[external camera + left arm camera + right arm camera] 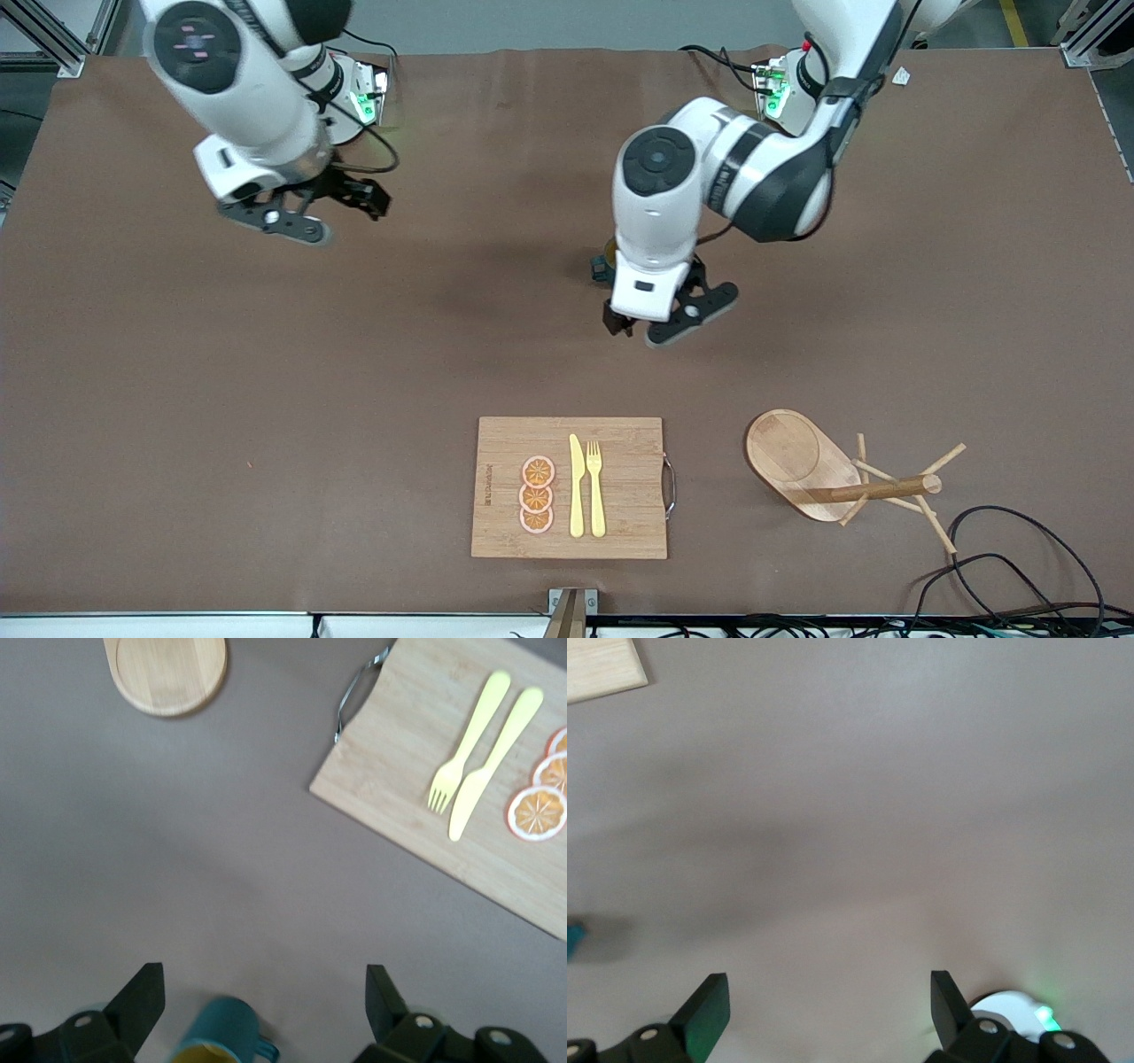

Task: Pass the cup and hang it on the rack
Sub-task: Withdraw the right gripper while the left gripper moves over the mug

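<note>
**Opening step: I hover spread-fingered over the cup, nothing grasped yet.**

My left gripper (671, 321) hangs released above the middle of the table, jaws wide, and the cup (221, 1032) stands on the cloth right under my wrist, showing between my fingers (137, 997) with its handle out to one side. I judge the pick-up is in hand: next I must drop lower, centre on the mug and clench. My right gripper (306, 213), also spread and holding nothing, waits over the table near its own base. The rack (828, 474) stands by the table's front edge toward my left arm's end, beside the cutting board (505, 443). Count: one cup, one rack, one board carrying one knife (577, 486), one fork (595, 487), three orange slices (537, 495).
</note>
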{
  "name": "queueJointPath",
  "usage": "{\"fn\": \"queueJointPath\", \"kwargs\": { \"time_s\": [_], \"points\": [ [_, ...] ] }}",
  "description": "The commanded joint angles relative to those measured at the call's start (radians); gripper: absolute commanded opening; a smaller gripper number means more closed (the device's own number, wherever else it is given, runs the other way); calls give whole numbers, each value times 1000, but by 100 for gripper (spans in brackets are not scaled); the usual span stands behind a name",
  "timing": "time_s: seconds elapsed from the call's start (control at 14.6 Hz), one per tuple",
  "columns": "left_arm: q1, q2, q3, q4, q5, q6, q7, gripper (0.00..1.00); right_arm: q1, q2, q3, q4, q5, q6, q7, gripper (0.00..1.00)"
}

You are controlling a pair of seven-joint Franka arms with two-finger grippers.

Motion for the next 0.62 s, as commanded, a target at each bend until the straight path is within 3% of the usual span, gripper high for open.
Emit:
{"fn": "queueJointPath", "kwargs": {
  "time_s": [0.0,0.21,0.55],
  "points": [
    [-73,48,8,17,61,-1,-164,100,-150,-68,19,-57,-13,16,-234,100],
    [-145,86,11,23,75,-1,-328,100,-273,-82,19,-56,-34,23,-440,100],
    [-249,147,17,28,139,-1,-664,100,-358,-155,19,-51,-34,22,-520,100]
  ]
}}
